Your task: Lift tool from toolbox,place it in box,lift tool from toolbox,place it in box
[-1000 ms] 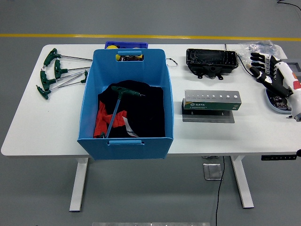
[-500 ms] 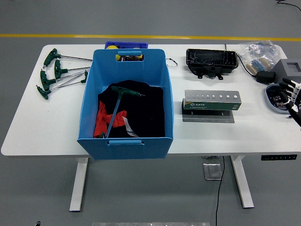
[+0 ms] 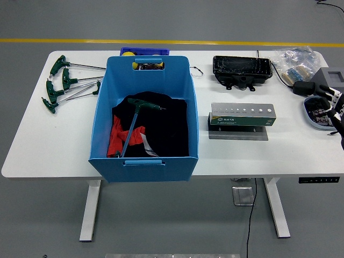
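Observation:
A blue plastic box [image 3: 102, 115] stands on the left half of the white table [image 3: 236, 153]. Inside it a green T-handle tool [image 3: 132, 128] lies on black and red cloth. Several more green T-handle tools [image 3: 63, 84] lie on the table left of the box. A black toolbox tray [image 3: 242, 70] sits at the back right. In front of it stands a green and grey tool holder [image 3: 242, 116]. Only a sliver of my right hand [image 3: 339, 119] shows at the right edge, far from the tools.
A small blue bin [image 3: 144, 52] stands behind the box. At the far right lie a bag of small parts [image 3: 293, 59], a grey case [image 3: 331, 79], a black adapter [image 3: 303, 87] and a blue bowl [image 3: 317, 113].
My right hand has drawn back from over the table's right end to the picture's right edge, uncovering the grey case and the bowl. The tools have not moved.

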Controlling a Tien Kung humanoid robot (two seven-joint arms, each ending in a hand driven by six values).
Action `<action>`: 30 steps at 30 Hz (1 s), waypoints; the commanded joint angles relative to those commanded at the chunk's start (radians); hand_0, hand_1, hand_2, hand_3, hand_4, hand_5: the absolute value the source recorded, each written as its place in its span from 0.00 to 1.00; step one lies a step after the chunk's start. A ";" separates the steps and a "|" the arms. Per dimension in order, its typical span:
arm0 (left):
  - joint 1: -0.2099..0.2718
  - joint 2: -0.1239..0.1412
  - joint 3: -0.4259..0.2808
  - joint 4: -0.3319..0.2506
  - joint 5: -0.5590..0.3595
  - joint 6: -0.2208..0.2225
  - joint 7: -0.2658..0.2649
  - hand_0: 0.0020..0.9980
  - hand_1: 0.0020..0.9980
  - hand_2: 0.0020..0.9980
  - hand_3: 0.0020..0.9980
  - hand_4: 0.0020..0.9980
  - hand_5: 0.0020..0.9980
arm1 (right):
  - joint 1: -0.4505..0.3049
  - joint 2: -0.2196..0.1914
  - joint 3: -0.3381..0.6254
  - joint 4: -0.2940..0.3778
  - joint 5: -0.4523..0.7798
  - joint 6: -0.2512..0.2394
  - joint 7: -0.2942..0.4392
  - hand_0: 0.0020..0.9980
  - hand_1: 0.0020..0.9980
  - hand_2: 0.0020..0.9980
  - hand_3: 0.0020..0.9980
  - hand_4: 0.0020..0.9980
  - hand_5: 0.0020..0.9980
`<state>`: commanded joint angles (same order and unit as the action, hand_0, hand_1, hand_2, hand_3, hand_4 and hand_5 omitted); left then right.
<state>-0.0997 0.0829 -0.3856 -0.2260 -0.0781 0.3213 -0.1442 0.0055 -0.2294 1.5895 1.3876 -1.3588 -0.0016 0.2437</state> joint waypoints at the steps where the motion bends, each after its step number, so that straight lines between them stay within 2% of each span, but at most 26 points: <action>1: -0.001 -0.001 0.002 0.000 -0.003 -0.001 -0.001 0.70 0.73 0.77 0.71 0.73 0.64 | 0.002 0.000 0.001 -0.001 0.002 -0.002 0.000 0.82 0.79 0.84 0.86 1.00 0.88; 8: -0.010 -0.006 0.020 0.001 -0.033 -0.007 -0.012 0.70 0.73 0.77 0.71 0.72 0.64 | 0.018 0.005 0.006 -0.005 -0.009 -0.012 -0.004 0.82 0.79 0.84 0.86 1.00 0.88; 11: -0.013 -0.008 0.031 0.000 -0.051 -0.010 -0.018 0.70 0.73 0.77 0.71 0.72 0.64 | 0.030 0.007 0.003 -0.009 -0.020 -0.037 -0.021 0.82 0.79 0.84 0.86 1.00 0.88; 12: -0.013 -0.009 0.035 0.000 -0.058 -0.010 -0.020 0.70 0.73 0.77 0.70 0.72 0.64 | 0.034 0.009 0.001 -0.011 -0.017 -0.047 -0.025 0.82 0.78 0.83 0.85 1.00 0.93; 15: -0.011 -0.012 0.040 0.001 -0.070 -0.011 -0.024 0.70 0.73 0.77 0.70 0.72 0.64 | 0.043 0.017 -0.002 -0.019 -0.008 -0.065 -0.033 0.82 0.78 0.83 0.85 1.00 0.93; 17: -0.009 -0.013 0.040 0.002 -0.071 -0.011 -0.024 0.70 0.73 0.77 0.70 0.72 0.64 | 0.045 0.020 -0.002 -0.020 -0.008 -0.071 -0.033 0.82 0.78 0.83 0.85 1.00 0.93; 18: -0.009 -0.013 0.041 0.002 -0.072 -0.011 -0.023 0.70 0.73 0.77 0.71 0.72 0.64 | 0.046 0.021 -0.002 -0.021 -0.007 -0.075 -0.032 0.81 0.77 0.83 0.85 1.00 0.96; 30: -0.016 -0.011 0.036 -0.004 -0.046 -0.012 -0.011 0.70 0.73 0.77 0.71 0.73 0.64 | 0.058 0.034 -0.002 -0.032 -0.009 -0.092 -0.035 0.80 0.76 0.81 0.83 1.00 0.95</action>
<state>-0.1160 0.0717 -0.3500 -0.2303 -0.1240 0.3091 -0.1550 0.0632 -0.1952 1.5877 1.3561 -1.3674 -0.0938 0.2090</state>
